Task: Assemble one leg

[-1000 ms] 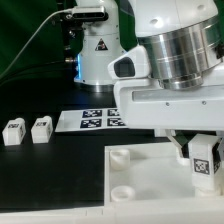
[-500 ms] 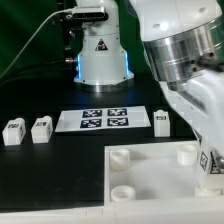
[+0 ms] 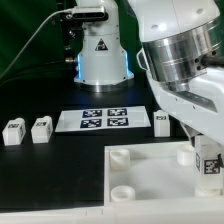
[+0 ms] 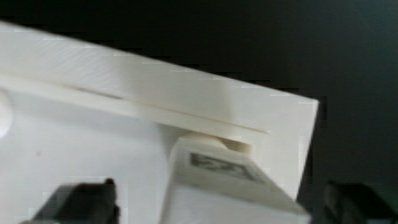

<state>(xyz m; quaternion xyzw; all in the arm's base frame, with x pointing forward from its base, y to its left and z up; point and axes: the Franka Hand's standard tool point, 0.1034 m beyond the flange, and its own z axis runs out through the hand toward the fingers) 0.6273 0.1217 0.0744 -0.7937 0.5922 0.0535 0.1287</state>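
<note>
My gripper (image 3: 207, 158) is opening around a leg (image 3: 209, 164), a small white post with a black-and-white tag facing the camera. The leg is over the near-right corner of the large white board (image 3: 150, 185) at the exterior view's right. In the wrist view the leg (image 4: 221, 165) runs between my two dark fingers (image 4: 84, 203) and its end sits at the board's corner socket (image 4: 217, 128). Whether the end touches the socket cannot be told.
Two loose legs (image 3: 13, 131) (image 3: 41, 128) stand at the exterior view's left, and a third (image 3: 161, 122) stands beside the marker board (image 3: 105, 120). The arm's base (image 3: 100, 50) stands behind. Round sockets (image 3: 120, 157) show on the board's near-left corners.
The arm has swung and turned towards the exterior view's right, uncovering the third loose leg. The leg between my fingers went right, then came slightly back left, and its tag now faces the camera.
</note>
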